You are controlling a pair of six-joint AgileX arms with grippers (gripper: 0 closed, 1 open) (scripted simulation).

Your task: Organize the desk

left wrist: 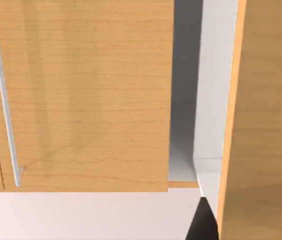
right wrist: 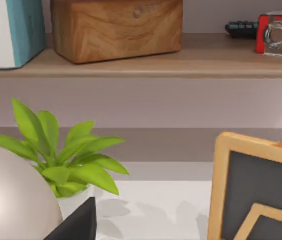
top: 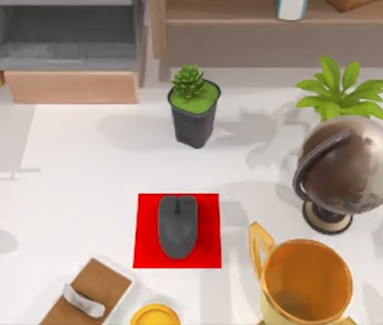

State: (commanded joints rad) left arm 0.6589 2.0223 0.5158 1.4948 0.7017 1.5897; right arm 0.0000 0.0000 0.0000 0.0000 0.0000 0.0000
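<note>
**Mid-desk: mouse on mat, open room left**

On the desk [top: 76,176], a mouse [top: 177,225] lies on the red mat [top: 208,254]; bare white spreads leftward. Globe [top: 346,169] and trophy [top: 306,281] crowd the right edge. Gripper finger states: cannot tell.

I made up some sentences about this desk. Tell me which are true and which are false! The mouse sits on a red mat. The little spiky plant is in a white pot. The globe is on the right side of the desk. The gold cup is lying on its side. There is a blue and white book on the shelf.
1. The mouse sits on the red mat: true.
2. The spiky plant is in a white pot: false, its pot is dark.
3. The globe is on the desk's right side: true.
4. The gold cup lies on its side: false, it stands upright, open mouth up.
5. A blue and white book stands on the shelf: true.
</note>
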